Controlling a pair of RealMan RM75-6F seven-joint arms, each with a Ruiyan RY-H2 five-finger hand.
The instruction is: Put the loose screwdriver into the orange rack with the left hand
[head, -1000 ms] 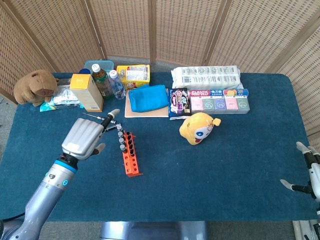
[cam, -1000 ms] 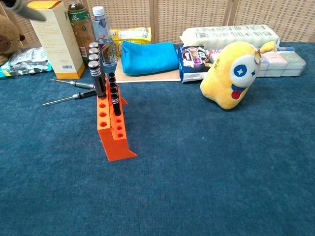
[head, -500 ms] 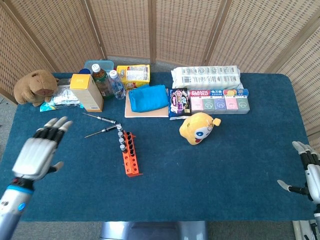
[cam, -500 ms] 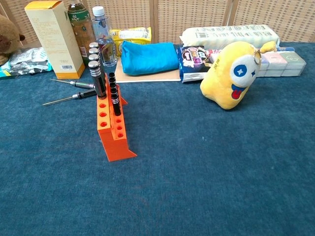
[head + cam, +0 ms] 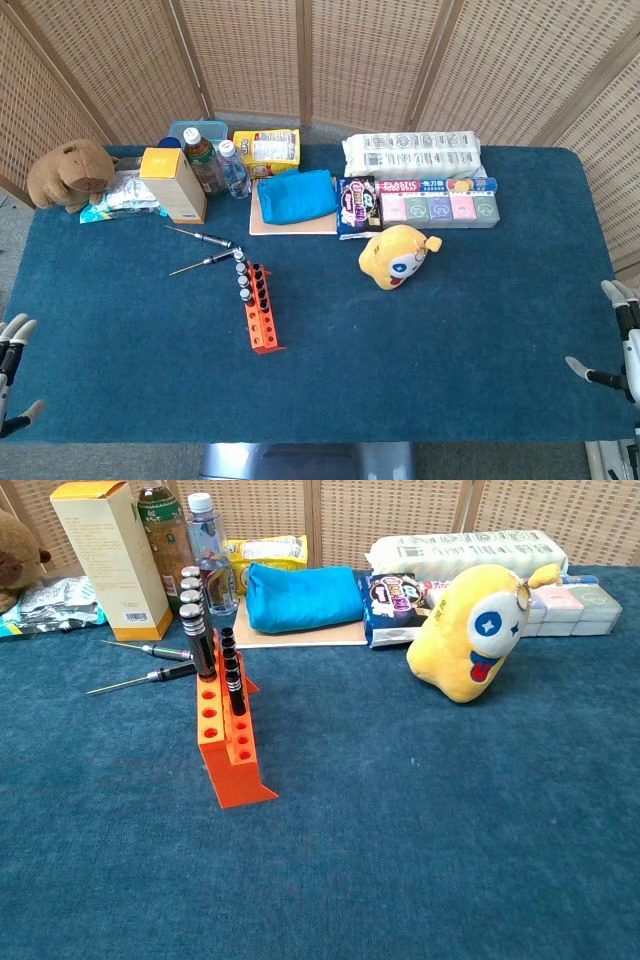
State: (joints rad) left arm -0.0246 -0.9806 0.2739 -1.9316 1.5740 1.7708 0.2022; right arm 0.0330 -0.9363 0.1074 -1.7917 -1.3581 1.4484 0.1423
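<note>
Left hand: the left hand [image 5: 12,372] is being shown only at the lower left edge of the head view, off the table's near left corner; its fingers are being held apart and nothing is being gripped.
Right hand: the right hand [image 5: 618,345] is being shown at the lower right edge of the head view, beside the table's right side; its fingers are being held spread and nothing is being held.
Table: the blue cloth of the table [image 5: 470,330] is being left bare near both hands.
Orange rack: the orange rack [image 5: 232,756] is being kept standing left of the table's middle, with several silver-capped drivers being held upright at its far end.
Loose screwdriver: a loose screwdriver [image 5: 140,680] is being left lying flat on the cloth just left of the rack's far end, its handle nearly touching the rack; a second screwdriver [image 5: 150,649] is lying just behind it.
Yellow plush: a yellow plush toy [image 5: 396,255] is being seen right of the rack, well apart from it.
Back row: a yellow carton [image 5: 172,184], bottles [image 5: 205,160] and a blue pouch [image 5: 296,195] are being lined along the far edge.
</note>
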